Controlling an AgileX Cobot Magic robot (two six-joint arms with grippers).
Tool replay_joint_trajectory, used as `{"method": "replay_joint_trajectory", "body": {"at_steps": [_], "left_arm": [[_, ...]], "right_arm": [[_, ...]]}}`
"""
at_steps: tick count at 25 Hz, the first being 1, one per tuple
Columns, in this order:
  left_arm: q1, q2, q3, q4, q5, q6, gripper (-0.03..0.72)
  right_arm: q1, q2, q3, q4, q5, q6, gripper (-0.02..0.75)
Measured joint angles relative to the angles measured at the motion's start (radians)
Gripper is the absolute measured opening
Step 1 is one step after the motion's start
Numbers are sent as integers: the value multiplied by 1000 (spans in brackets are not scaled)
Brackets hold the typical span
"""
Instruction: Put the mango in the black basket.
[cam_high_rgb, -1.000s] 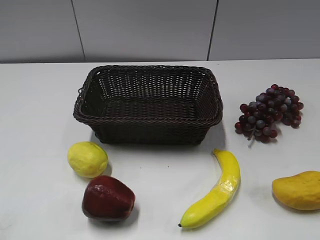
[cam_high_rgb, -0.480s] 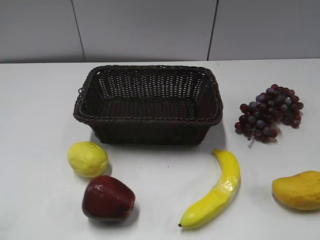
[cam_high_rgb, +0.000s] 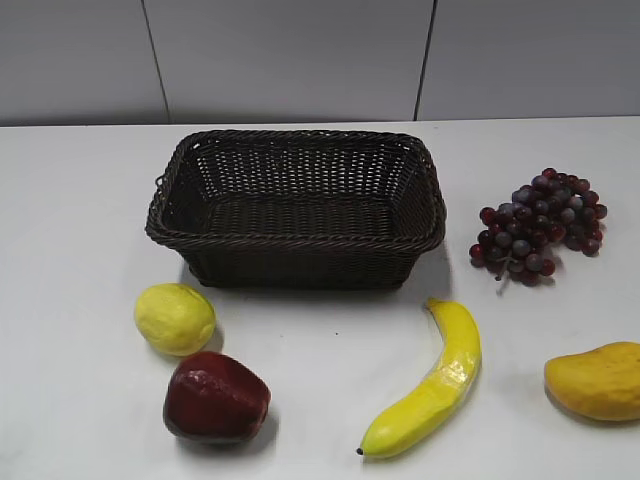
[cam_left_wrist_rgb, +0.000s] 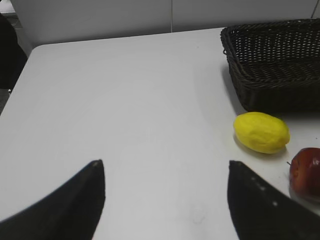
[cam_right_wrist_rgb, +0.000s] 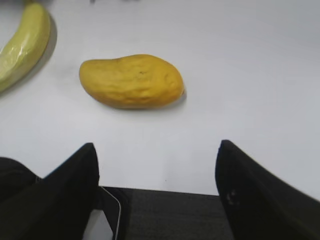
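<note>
The orange-yellow mango (cam_high_rgb: 597, 380) lies on the white table at the front right edge of the exterior view. In the right wrist view the mango (cam_right_wrist_rgb: 132, 80) lies ahead of my open, empty right gripper (cam_right_wrist_rgb: 157, 152), well apart from it. The black basket (cam_high_rgb: 296, 207) stands empty at the table's middle back; its corner shows in the left wrist view (cam_left_wrist_rgb: 272, 62). My left gripper (cam_left_wrist_rgb: 165, 170) is open and empty over bare table, left of the basket. Neither gripper shows in the exterior view.
A pale-yellow lemon (cam_high_rgb: 175, 318) and a dark red apple (cam_high_rgb: 216, 397) lie front left. A banana (cam_high_rgb: 430, 380) lies between the apple and the mango. Red grapes (cam_high_rgb: 540, 226) lie right of the basket. The table's front edge is near my right gripper.
</note>
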Motion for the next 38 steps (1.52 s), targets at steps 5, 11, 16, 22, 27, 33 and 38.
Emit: {"method": "replay_joint_trajectory", "body": {"at_steps": [5,11,16,22,27,33,38], "left_arm": [[0,0,0,0,0,0,573],[0,0,0,0,0,0,550],[0,0,0,0,0,0,532],[0,0,0,0,0,0,527],[0,0,0,0,0,0,527],[0,0,0,0,0,0,527],[0,0,0,0,0,0,527]], "right_arm": [[0,131,-2,62,-40,-360,554],[0,278,-7,78,-109,-603,554],[0,400,-10,80,-218,-695,554],[47,581,-51,73,-249,-774,563],[173,710,-62,-112,-286,-797,604],[238,822,-62,-236,-381,-786,608],[238,920,-65,-243,-407,-782,608]]}}
